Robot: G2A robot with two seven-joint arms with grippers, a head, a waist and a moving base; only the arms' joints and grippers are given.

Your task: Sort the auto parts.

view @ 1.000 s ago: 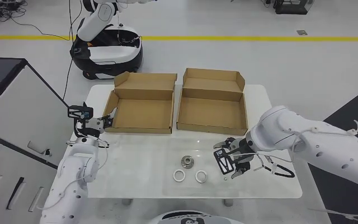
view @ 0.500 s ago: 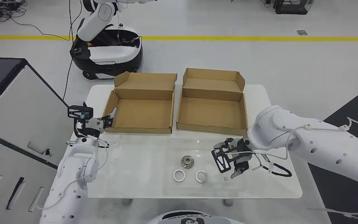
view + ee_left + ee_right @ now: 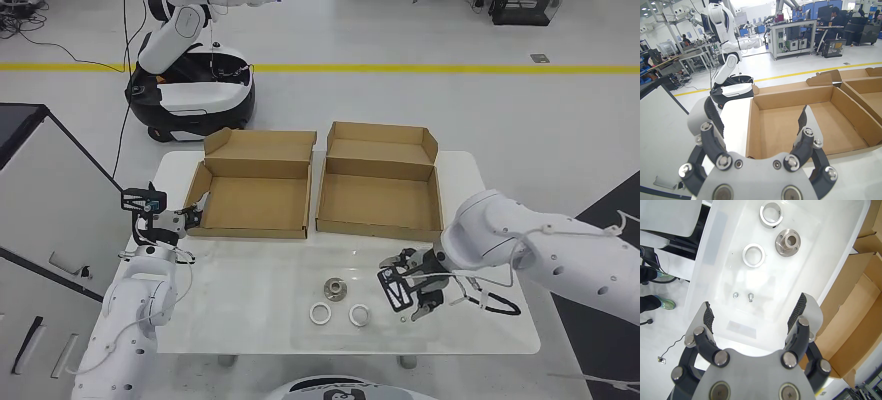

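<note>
Moved just a little: the right claw point(image 3: 400, 293) has dipped a small way. The left arm has kept still.

Nearest, in a clear plastic tub on the white worktop point(image 3: 250, 300), lie two shiny rings, side by side but not touching: the left ring point(image 3: 320, 314) and the right ring point(image 3: 359, 316). To the right of them sit two tiny bits, a small bolt point(image 3: 750, 297) and a small nut point(image 3: 735, 294), close together. The right claw hangs over the worktop close by these tiny bits. Its two fingers are spread wide with nothing between them, and it points mostly down, tilted a little to the left.

A bit farther back stands a round metal hub point(image 3: 333, 290). It sits behind the gap between the two rings. It has a flat plate with holes and a short tube sticking up.

Over on the left side is the left claw point(image 3: 188, 220), at the left edge of the worktop, just by the near left corner of the left box point(image 3: 250, 205). Its fingers are wide apart too, and it holds nothing.

Farther still are the two brown card boxes, the left box and the right box point(image 3: 378, 200). They sit side by side, open at the top, with their lids folded back. All the parts lie in the tub on the worktop on the near side of the boxes.

Beyond the worktop another white robot point(image 3: 195, 90) stands on the floor, and a yellow line point(image 3: 400, 68) runs across behind it.
</note>
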